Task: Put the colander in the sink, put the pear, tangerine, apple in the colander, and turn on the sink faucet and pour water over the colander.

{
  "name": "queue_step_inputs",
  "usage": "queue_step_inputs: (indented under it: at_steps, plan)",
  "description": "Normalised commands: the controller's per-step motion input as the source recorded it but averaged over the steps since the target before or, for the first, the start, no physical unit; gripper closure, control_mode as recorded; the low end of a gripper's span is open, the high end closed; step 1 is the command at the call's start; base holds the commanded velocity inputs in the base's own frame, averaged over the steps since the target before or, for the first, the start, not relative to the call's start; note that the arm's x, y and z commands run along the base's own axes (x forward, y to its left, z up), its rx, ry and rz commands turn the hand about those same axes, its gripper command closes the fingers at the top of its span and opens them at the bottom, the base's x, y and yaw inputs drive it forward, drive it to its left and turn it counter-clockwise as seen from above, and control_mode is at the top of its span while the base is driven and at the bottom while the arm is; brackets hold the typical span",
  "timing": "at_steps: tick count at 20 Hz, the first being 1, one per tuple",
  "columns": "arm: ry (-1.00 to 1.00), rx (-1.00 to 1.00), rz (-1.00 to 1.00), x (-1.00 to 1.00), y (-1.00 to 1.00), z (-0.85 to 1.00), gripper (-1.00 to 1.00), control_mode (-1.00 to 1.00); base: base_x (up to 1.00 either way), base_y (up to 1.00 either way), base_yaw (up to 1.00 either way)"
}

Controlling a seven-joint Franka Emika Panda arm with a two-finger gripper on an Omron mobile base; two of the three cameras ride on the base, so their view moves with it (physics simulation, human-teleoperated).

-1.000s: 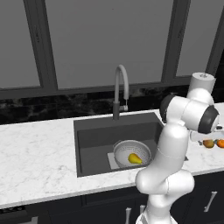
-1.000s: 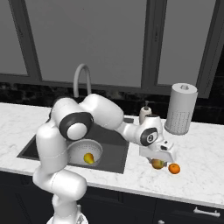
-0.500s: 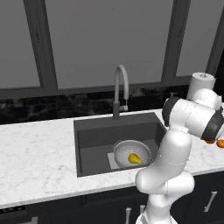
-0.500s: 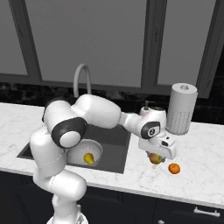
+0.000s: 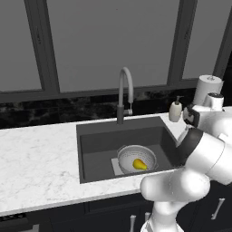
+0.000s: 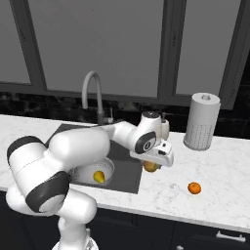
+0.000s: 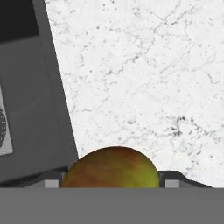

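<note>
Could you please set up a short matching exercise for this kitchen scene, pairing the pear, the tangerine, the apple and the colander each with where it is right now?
Things:
1. pear
2. tangerine
3. apple
4. colander

Places:
A. between the jaws of the gripper, above the counter near the sink's edge
B. lying inside the colander
C. standing on the bottom of the sink
D. alone on the white counter, in front of the paper towel roll

Pairs: 1-B, 2-D, 3-A, 4-C
</note>
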Motion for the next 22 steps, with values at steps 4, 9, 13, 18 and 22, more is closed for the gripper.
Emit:
queue_step_inputs:
  at_steps: [4, 9, 13, 18, 22]
  plan:
    - [-0.09, 0.0, 0.22, 0.0, 1.0, 0.13, 1.0, -1.0, 0.0, 0.0, 0.0]
    - [-0.04, 0.0, 0.17, 0.12, 0.9, 0.24, 1.0, -1.0, 0.0, 0.0, 0.0]
    - [0.0, 0.02, 0.12, 0.02, 0.92, 0.0, 1.0, -1.0, 0.0, 0.0, 0.0]
    - [0.0, 0.14, 0.15, 0.0, 0.58, -0.12, 1.0, -1.0, 0.0, 0.0, 0.0]
    - [0.0, 0.21, 0.15, 0.0, 0.39, -0.19, 1.0, -1.0, 0.0, 0.0, 0.0]
